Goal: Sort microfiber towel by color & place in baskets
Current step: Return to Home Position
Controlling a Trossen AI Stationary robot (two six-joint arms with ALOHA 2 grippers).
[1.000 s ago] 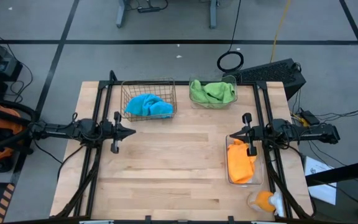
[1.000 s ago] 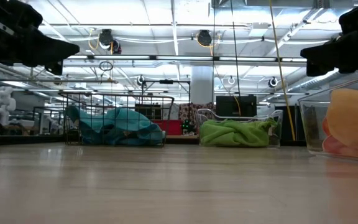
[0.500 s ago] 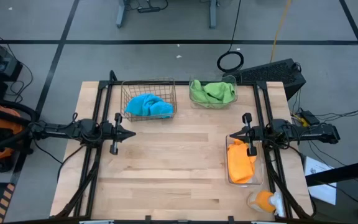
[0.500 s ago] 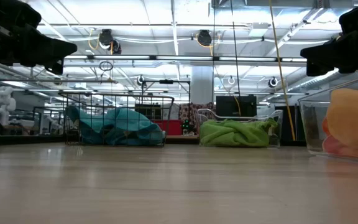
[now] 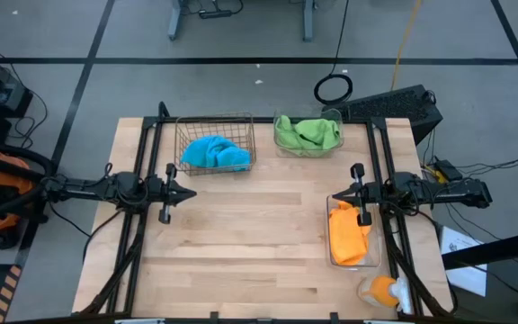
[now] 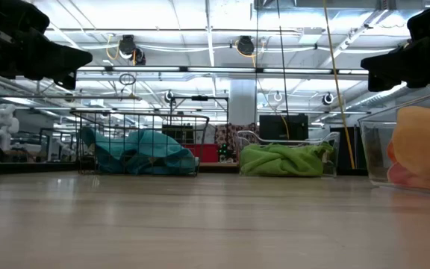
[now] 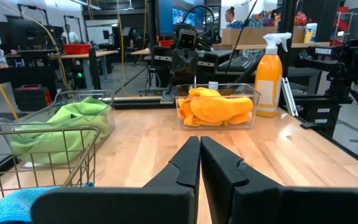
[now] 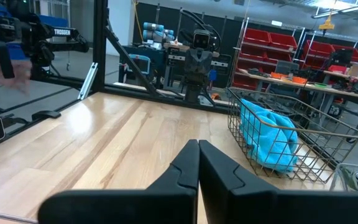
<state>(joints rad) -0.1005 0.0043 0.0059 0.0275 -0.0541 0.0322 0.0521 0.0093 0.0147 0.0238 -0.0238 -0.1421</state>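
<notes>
A blue towel (image 5: 214, 153) lies in the brown wire basket (image 5: 216, 123) at the table's far side. A green towel (image 5: 308, 133) lies in a clear bin (image 5: 334, 115) next to it. An orange towel (image 5: 347, 232) lies in a clear bin (image 5: 334, 258) near the right edge. My left gripper (image 5: 192, 191) hovers shut and empty above the table's left part, pointing right. My right gripper (image 5: 333, 198) hovers shut and empty above the orange bin's far end, pointing left. The wrist views show the shut fingers of the left (image 7: 199, 152) and of the right (image 8: 197, 155).
An orange spray bottle (image 5: 385, 290) stands at the near right corner. Dark frame rails (image 5: 142, 171) run along the table's left and right sides. Bare wood (image 5: 250, 234) spans the middle and near part of the table. A person's blurred hand (image 8: 8, 71) shows beyond the table.
</notes>
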